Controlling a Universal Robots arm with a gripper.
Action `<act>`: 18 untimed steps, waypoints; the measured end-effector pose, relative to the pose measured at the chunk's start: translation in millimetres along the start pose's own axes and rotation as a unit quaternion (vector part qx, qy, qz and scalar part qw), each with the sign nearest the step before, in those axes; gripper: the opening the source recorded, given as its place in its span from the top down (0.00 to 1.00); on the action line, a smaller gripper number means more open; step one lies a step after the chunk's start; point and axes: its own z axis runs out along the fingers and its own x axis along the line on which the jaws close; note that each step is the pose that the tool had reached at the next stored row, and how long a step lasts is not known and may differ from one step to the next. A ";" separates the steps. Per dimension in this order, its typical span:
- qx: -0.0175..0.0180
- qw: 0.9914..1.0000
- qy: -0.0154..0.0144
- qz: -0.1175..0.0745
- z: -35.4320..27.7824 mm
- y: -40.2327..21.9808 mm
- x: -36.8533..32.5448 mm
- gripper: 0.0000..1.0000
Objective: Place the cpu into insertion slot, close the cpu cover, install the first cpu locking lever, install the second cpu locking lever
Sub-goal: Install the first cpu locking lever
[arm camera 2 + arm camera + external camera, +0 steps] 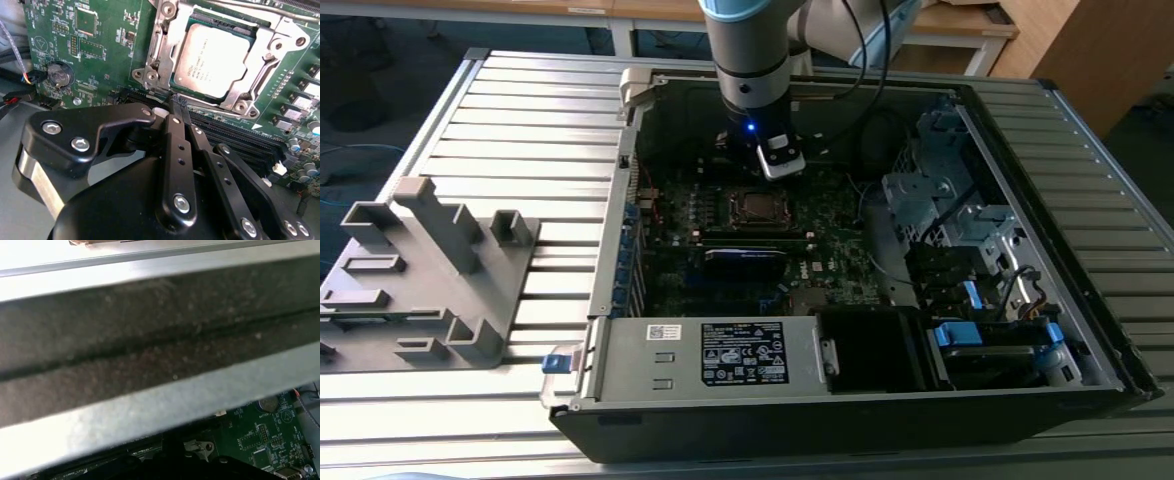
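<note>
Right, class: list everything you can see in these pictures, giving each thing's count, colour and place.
computer case: one, black, open on the slatted table.
slatted table: one, grey metal, under the case.
motherboard: one, green, inside the case.
cpu: one, silver-grey, seated in its socket.
cpu cover: one, silvery, closed around the cpu.
coin battery: one, silver, on the motherboard.
power supply: one, grey, at the case's near edge.
fixture block: one, grey, at the exterior view's left.
gripper: one, black, fingers together near the socket's edge.

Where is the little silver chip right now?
In the second wrist view the cpu sits in its socket under the cpu cover, just beyond the shut pincer.
</note>
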 end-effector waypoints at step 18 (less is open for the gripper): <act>-0.009 1.000 0.002 0.002 -4.4 2.4 -0.1 0.89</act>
